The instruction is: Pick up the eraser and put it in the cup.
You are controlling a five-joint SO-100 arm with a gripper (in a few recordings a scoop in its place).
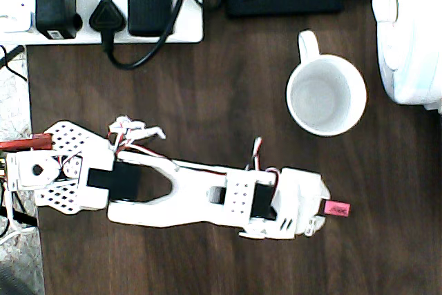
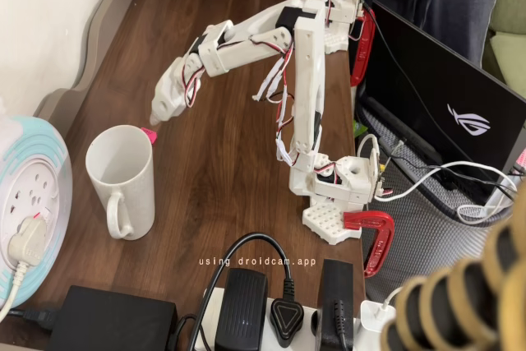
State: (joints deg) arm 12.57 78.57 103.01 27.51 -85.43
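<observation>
- My hand (image 1: 323, 211) is not yet holding the eraser (image 1: 337, 207), which lies just beyond my fingertips toward the right in the overhead view.
- In the fixed view, the eraser (image 2: 149, 133) sits just beside the far rim of the cup (image 2: 122, 180).
- The cup (image 1: 326, 94) stands upright on the counter (image 1: 207, 101), handle toward the power strip (image 1: 103, 15).

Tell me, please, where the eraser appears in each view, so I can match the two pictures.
Overhead view: the eraser is at lower right, at the tip of the gripper, below the cup.
Fixed view: the eraser is at left of centre, a pink bit just past the cup's rim, below the gripper.
Shared landmark: the white cup, with its handle pointing towards the power strip.
</observation>
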